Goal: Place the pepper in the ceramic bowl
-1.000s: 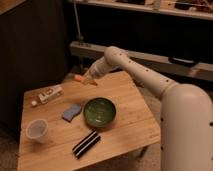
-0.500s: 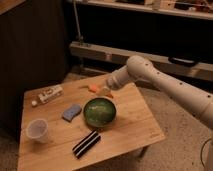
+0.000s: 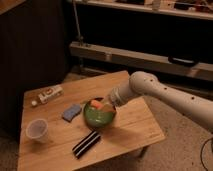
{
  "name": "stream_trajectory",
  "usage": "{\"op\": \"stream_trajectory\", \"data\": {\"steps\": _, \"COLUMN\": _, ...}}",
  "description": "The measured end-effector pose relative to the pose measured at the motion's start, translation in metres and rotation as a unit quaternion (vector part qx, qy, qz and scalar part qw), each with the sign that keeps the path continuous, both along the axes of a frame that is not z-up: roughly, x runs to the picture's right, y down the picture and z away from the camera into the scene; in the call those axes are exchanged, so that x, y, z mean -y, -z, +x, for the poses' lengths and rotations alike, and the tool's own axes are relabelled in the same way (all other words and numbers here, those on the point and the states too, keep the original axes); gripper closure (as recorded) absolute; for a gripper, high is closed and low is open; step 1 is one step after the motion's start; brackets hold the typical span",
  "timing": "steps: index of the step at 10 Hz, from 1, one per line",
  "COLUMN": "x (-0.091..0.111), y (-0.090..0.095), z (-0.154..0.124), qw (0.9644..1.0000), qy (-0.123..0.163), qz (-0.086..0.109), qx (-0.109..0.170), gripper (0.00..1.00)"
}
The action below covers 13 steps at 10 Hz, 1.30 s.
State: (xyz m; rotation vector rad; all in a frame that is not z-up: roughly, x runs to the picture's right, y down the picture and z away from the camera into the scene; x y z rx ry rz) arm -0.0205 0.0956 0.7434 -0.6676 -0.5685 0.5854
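We see the robot's white arm reaching in from the right, its wrist angled down over the far right edge of the round, shallow, glossy green ceramic bowl. The gripper sits well above the bowl's rim, right beside the pepper. We cannot tell how wide its fingers stand, nor whether they have hold of the pepper or merely touch it, because the wrist covers them.

The small, slim orange-red pepper is in the air over the bowl, with one end close against the gripper.

The bowl rests near the middle of a light wooden table. Just to its left lies a blue rectangular sponge, close to the bowl though we cannot tell whether they touch. Farther left, near the table's front left corner, a translucent plastic cup stands upright, well apart from the bowl. At the back left a small white packet with red print lies flat. In front of the bowl, a flat black-and-white striped object lies diagonally on the wood.
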Motion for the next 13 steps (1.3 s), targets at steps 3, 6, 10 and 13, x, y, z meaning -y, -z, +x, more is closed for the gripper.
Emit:
{"op": "stream_trajectory", "data": {"steps": 3, "x": -0.021, "y": -0.046, "z": -0.02, "qw": 0.9997, "qy": -0.019, "qz": -0.01, "qx": -0.014, "gripper": 0.2}}
{"op": "stream_trajectory", "data": {"steps": 6, "x": -0.018, "y": -0.061, "z": -0.029, "qw": 0.9982, "qy": -0.056, "qz": -0.003, "qx": -0.022, "gripper": 0.2}}
{"op": "stream_trajectory", "data": {"steps": 10, "x": 0.01, "y": -0.023, "z": -0.021, "qw": 0.9893, "qy": -0.123, "qz": 0.043, "qx": -0.066, "gripper": 0.2}}
{"op": "stream_trajectory", "data": {"steps": 13, "x": 0.015, "y": -0.01, "z": -0.016, "qw": 0.9854, "qy": -0.142, "qz": 0.055, "qx": -0.076, "gripper": 0.2}}
